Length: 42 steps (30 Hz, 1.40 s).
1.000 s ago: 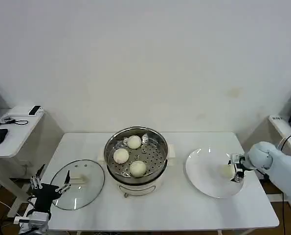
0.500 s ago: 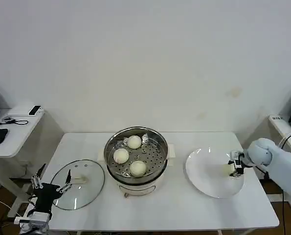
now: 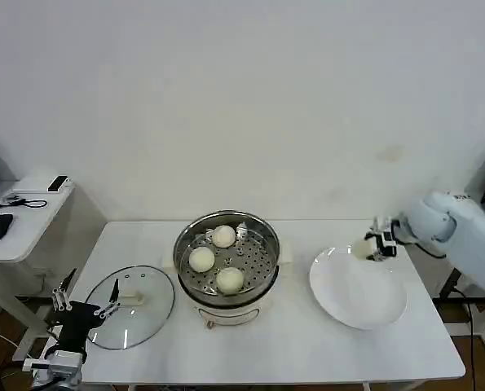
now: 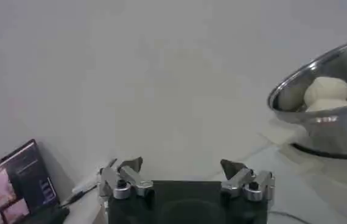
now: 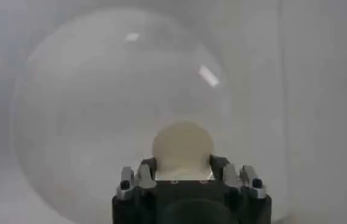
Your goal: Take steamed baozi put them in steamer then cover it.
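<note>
Glass caught the light at the table's eight o'clock corner, where the cover (image 3: 131, 303) lay flat with its handle up. The left gripper (image 3: 85, 308) hung at its nine o'clock edge, jaws spread wide and empty, parked. The left wrist view showed those open fingers (image 4: 125, 176) and the steamer's rim beyond.

At the table's centre stood the steamer (image 3: 227, 257), uncovered, with three steamed baozi (image 3: 230, 280) on its perforated tray, at roughly twelve, nine and six o'clock, leaving the three o'clock side free.

Rightward lay the white plate (image 3: 358, 289), bare. Above its one o'clock rim the right gripper (image 3: 374, 243) was raised, jaws closed narrowly on the fourth bun (image 5: 182, 148), which the right wrist view showed seated between the fingers over the plate.

My reading: this was the carry toward the steamer. The bun is soft and smooth, so too hard a squeeze could dent it, and a quick swing could let it slip out short of the pot. Lowering too near the rim could clip the steel or crowd the buns already placed.
</note>
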Available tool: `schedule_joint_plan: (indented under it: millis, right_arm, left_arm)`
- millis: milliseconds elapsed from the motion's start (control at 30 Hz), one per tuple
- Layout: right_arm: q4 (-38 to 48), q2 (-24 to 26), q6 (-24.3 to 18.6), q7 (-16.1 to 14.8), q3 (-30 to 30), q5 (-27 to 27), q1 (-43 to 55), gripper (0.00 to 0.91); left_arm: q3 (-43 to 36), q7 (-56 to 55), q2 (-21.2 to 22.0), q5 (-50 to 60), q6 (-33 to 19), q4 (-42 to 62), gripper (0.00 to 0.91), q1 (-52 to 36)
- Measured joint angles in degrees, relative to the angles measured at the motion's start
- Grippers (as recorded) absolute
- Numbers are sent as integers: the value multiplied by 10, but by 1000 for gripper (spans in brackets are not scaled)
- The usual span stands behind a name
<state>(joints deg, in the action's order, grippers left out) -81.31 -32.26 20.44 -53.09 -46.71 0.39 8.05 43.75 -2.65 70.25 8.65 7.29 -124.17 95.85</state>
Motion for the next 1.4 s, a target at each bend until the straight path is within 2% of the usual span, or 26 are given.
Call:
schedule_joint_plan:
  millis: [200,367,600,800,1100,1400]
  right_arm:
    - [-42,-35,37,18,-72,71,103,615]
    - [-68,-81,78,46,-125,143,165,615]
    - [-79,-156,134,94,-179,239,204,615]
    - [-72,-216,168,132,-203,296,210,615]
    - [-42,-279,193,164,-227,320,182,625]
    - [-15,-299,203,175,-231,308,155,625]
  left_arm:
    - [0,0,5,1,1,-4,907,-2]
    - [0,-1,7,2,1,-7,907,-1]
    - [4,-1,10,3,-1,-7,907,-1]
    - [10,-2,10,2,-5,-3,907,3]
    - [20,-2,9,0,-8,1,907,5]
    - [19,-3,8,0,-9,9,907,3]
